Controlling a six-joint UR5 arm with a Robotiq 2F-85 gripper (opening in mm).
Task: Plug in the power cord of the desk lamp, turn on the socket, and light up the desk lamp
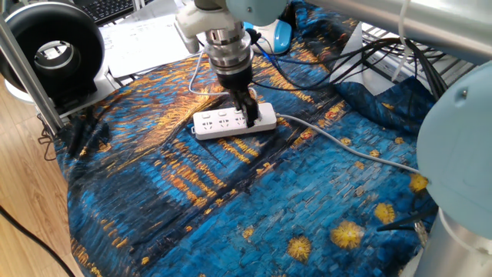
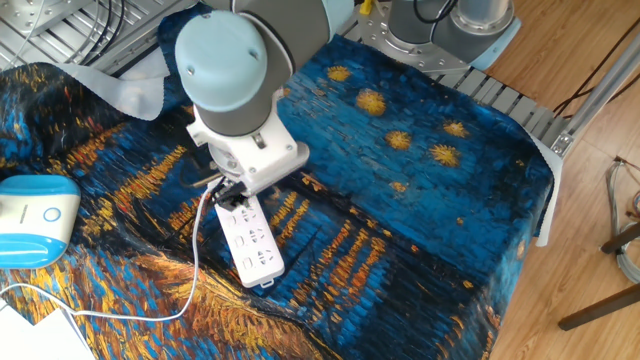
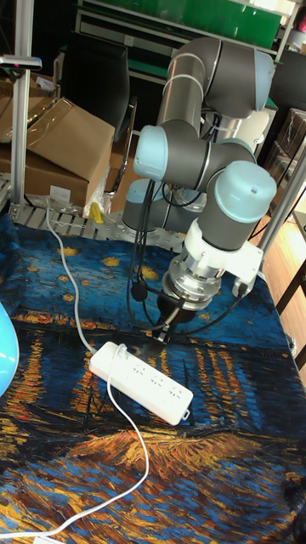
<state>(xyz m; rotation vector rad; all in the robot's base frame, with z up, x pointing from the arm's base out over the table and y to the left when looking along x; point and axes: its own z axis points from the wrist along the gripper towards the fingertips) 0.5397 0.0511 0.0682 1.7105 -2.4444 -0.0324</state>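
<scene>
The socket [image 1: 233, 121] is a white, smooth oblong strip with rounded corners and a row of outlets, lying flat near the middle of the tabletop on a wrinkled blue and orange painted cloth [image 1: 231, 200]. A thicker grey-white cable [image 1: 338, 142] leaves its end toward 3 o'clock in one fixed view. The gripper [image 1: 247, 115] points down over the strip's outlets, its dark fingers close together; whether they pinch anything I cannot tell. The power cord [image 2: 190, 285], thin and white, curves from the strip toward 7 o'clock in the other fixed view. The desk lamp [image 2: 35, 218], its base rounded and light blue, sits at 9 o'clock there
</scene>
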